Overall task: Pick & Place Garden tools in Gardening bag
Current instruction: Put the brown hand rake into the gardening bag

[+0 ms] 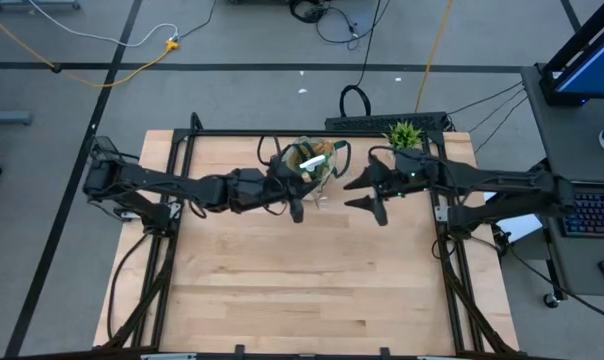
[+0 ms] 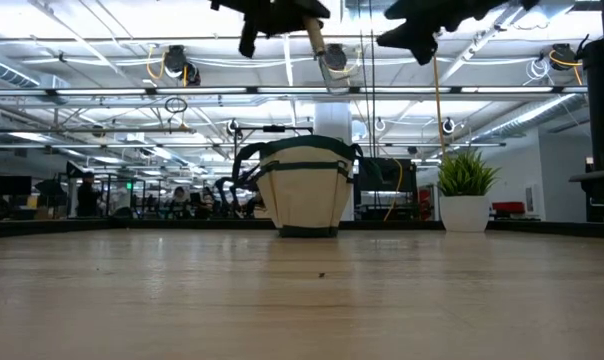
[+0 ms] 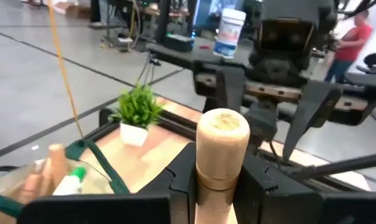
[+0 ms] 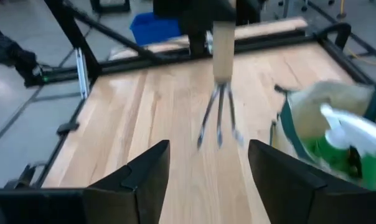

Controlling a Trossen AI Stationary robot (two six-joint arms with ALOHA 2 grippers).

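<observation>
The left gripper [image 1: 298,205] is pinching the wooden-handled hand rake with metal prongs [image 4: 220,93] by its handle, holding it upright in the air just beside the small round beige fabric bag with dark handles [image 1: 312,163], prongs pointing down at the light wooden table [image 1: 312,290]. The right gripper [image 1: 367,192] is hovering on the rake's other side, its fingers [image 4: 144,171] spread wide and touching nothing. The bag is sitting at the table's far edge, a green spray bottle with a white nozzle [image 4: 343,140] lying inside it. A small spiky green plant in a white pot [image 2: 465,190] is standing near the bag.
</observation>
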